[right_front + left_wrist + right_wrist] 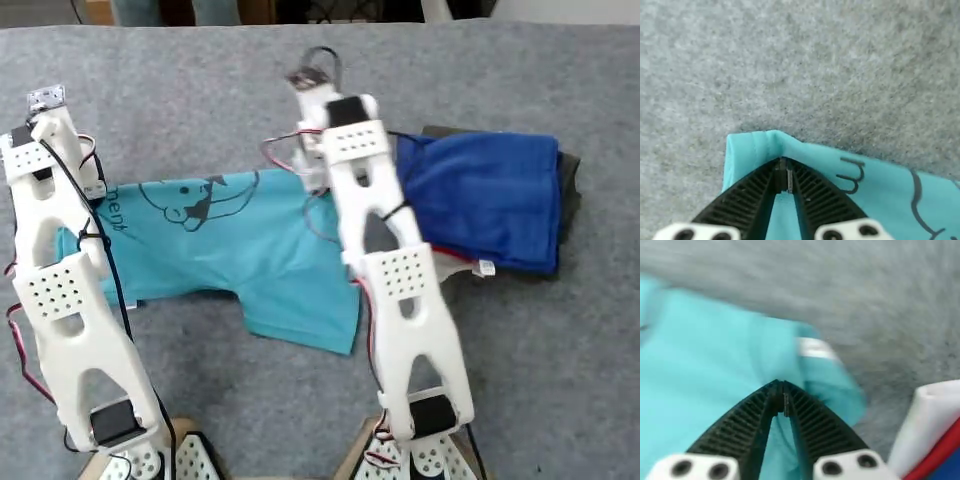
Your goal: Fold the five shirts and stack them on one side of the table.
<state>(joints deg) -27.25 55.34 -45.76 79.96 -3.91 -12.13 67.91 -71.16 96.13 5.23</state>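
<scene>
The teal shirt (250, 250) lies spread on the grey bench (200, 90), with its printed side up, between the two arms. To its right there is a pile of already folded shirts: a blue shirt (490, 195) on top and a dark shirt (570, 190) showing under it.

The left gripper (784, 172) is at the far left corner of the teal shirt. Its fingers (752, 192) are pressed together on the hem, and the cloth rises in a small ridge around the tips. The right gripper (780, 395) is at the other end of the same edge, close to a white label (812, 347). Its fingers (825, 427) are also closed to a point over the teal cloth. I think they pinch it, but this is less clear to me.

I judge that a fold of this shirt is being made, with both corners held. Several things could go wrong from here. The thin pinch at the hem could slip if one arm pulls faster than the other, and then the fold would come out crooked. The right arm also works very near the pile, so a wide swing could push the blue shirt out of place.
</scene>
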